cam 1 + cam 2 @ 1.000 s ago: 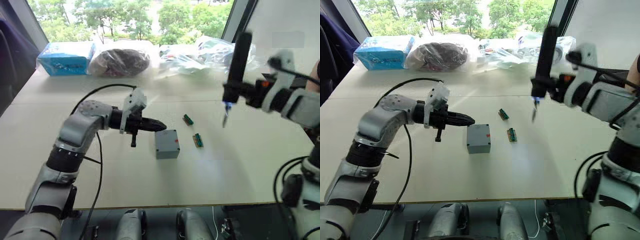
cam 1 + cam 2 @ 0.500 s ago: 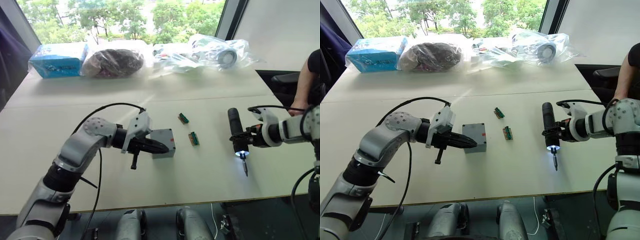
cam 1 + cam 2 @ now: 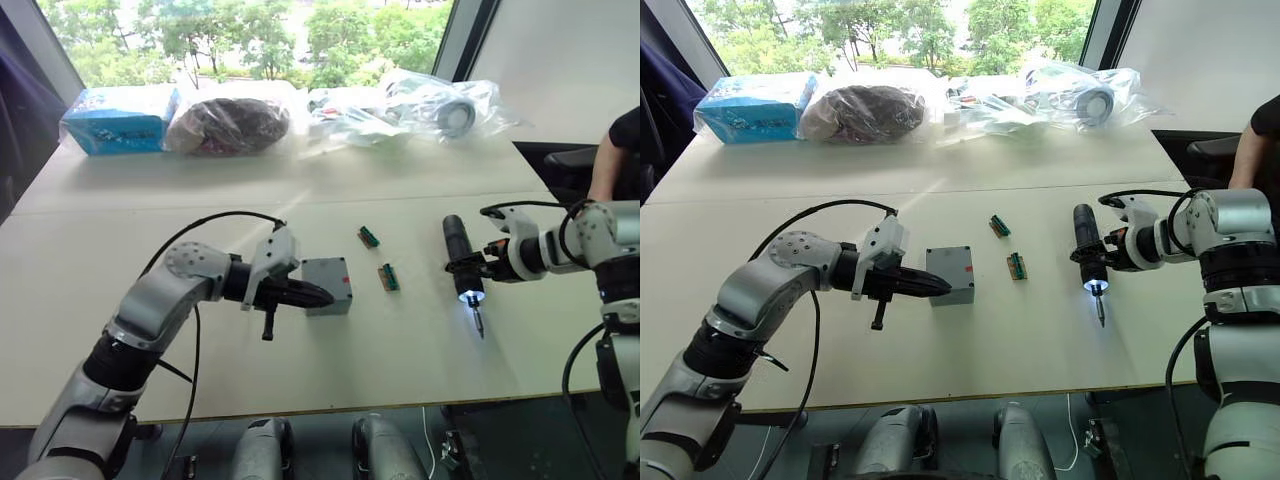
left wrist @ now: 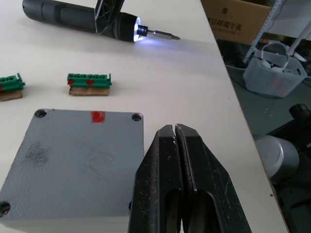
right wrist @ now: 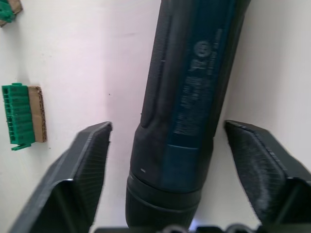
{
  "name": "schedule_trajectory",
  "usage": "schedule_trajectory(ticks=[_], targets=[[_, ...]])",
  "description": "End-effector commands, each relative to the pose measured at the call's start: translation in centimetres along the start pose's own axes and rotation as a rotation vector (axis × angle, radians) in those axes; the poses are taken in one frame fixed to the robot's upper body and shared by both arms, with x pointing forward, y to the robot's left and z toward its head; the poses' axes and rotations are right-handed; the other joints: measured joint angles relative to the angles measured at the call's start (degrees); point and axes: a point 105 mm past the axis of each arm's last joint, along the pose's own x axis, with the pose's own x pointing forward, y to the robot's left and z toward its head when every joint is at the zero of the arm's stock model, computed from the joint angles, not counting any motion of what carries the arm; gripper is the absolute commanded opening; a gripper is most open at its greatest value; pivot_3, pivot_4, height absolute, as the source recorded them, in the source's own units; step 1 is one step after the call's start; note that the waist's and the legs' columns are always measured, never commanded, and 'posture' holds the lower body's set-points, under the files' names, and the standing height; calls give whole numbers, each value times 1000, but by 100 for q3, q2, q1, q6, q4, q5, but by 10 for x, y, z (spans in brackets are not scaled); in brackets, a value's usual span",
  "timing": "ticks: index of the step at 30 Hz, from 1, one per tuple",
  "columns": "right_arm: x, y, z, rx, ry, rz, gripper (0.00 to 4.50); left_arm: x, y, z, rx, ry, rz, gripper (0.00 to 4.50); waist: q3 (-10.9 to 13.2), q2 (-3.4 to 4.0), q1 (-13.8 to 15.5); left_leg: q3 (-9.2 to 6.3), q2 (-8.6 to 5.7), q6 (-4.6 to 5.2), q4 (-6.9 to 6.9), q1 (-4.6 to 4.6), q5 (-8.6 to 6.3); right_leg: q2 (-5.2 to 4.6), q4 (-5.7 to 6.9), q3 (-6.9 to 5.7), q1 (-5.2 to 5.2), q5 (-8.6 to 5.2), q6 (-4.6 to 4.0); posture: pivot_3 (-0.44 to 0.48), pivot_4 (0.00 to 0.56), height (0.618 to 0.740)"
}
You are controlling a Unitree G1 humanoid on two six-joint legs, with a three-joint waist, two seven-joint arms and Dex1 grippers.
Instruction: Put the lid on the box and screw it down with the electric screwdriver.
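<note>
L tool (image 3: 322,295) is pinched tight, tip right by the lid (image 3: 327,280) on the box, mid counter (image 3: 240,350). Two green bits (image 3: 389,278) next. R tool (image 5: 165,160) is spread wide w/ screwdriver (image 3: 461,266) between, lying on counter, tip light on.

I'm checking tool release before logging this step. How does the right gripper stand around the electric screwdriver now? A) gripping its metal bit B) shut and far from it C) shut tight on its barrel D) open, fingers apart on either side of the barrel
D: in the right wrist view the fingers stand clear of the electric screwdriver on both sides, with table showing between.
</note>
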Motion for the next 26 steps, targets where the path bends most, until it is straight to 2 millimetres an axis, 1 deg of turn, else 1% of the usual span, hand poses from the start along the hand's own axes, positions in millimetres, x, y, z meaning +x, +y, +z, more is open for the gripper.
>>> schedule_trajectory(ticks=[1,3,4,5,6,7,8,9,11,12,14,15,17,19,20,22,26], targets=[[-11,-7,14,-109,-88,-71,4487,-19,11,9,31,-21,79,0,0,0,9,0,0,0,0,0,0,-1,0,0,0,0,0,0,150,740],[-28,4,32,-217,-225,-33,4487,-34,16,6,-13,-26,139,0,1,0,9,-1,0,0,0,-2,0,-1,0,-1,-1,0,0,0,150,740],[-43,18,46,-307,-358,10,4487,-45,16,2,-53,-26,182,0,1,0,4,-1,0,0,-2,-3,0,-1,0,-2,-2,0,1,0,150,740],[-55,29,53,-371,-452,36,4487,-53,16,-1,-79,-25,212,0,2,1,-2,0,1,-1,-1,-4,0,-2,1,-1,-4,1,3,0,150,740],[-66,41,54,-422,-533,79,4487,-59,13,-5,-107,-20,233,0,3,4,-13,1,2,-1,-4,-3,0,-3,6,0,-7,0,6,0,150,740],[-75,53,49,-476,-592,125,4487,-63,8,-9,-128,-9,248,0,4,2,-7,3,5,-2,-4,-1,0,-3,9,0,-8,2,9,0,150,740],[-81,64,40,-528,-622,170,4487,-66,3,-13,-143,4,259,0,6,-4,0,2,5,-6,-10,-2,3,-1,8,-3,-10,2,10,0,150,740],[-85,78,26,-589,-649,235,4487,-68,-3,-18,-165,21,271,0,5,-3,5,-5,12,-10,-13,-1,4,2,7,-9,-8,-2,16,0,150,740],[-85,99,-9,-662,-620,342,4487,-72,-15,-27,-223,36,286,0,5,-8,26,-13,15,-12,-15,4,4,3,9,-15,0,-6,21,0,150,740],[-81,106,-28,-685,-577,381,4487,-73,-21,-30,-266,31,290,0,4,-11,42,-20,16,-14,-15,4,4,3,7,-22,6,-8,21,0,150,740],[-64,116,-76,-751,-435,437,4487,-68,-44,-38,-349,23,247,0,4,-13,75,-23,19,-16,-11,8,5,-5,6,-24,14,-7,21,0,150,740],[-58,120,-94,-745,-392,463,4487,-65,-54,-42,-371,37,228,0,4,-13,89,-23,19,-16,-10,11,4,-9,3,-23,19,-8,20,0,150,740],[-51,127,-121,-725,-332,521,4487,-63,-69,-51,-395,66,207,0,4,-14,98,-20,13,-17,-7,15,4,-25,-2,-21,24,-19,1,0,150,740],[-46,134,-141,-730,-283,561,4487,-64,-75,-59,-410,90,220,0,3,-16,115,-16,7,-17,2,21,4,-36,-2,-21,28,-13,-7,0,150,740],[-43,136,-147,-731,-268,571,4487,-65,-76,-62,-415,96,228,0,2,-18,122,-16,7,-18,4,25,3,-36,-2,-22,30,-9,-11,0,150,740],[-40,138,-153,-733,-253,578,4487,-66,-78,-65,-416,101,233,0,1,-20,132,-18,7,-37,4,59,-8,-42,-10,-24,36,-10,-13,0,150,740],[-34,139,-157,-729,-250,577,4487,-66,-78,-65,-411,100,236,0,1,-20,134,-15,5,-39,-6,63,-10,-65,-15,-25,34,-10,-17,0,150,740]])
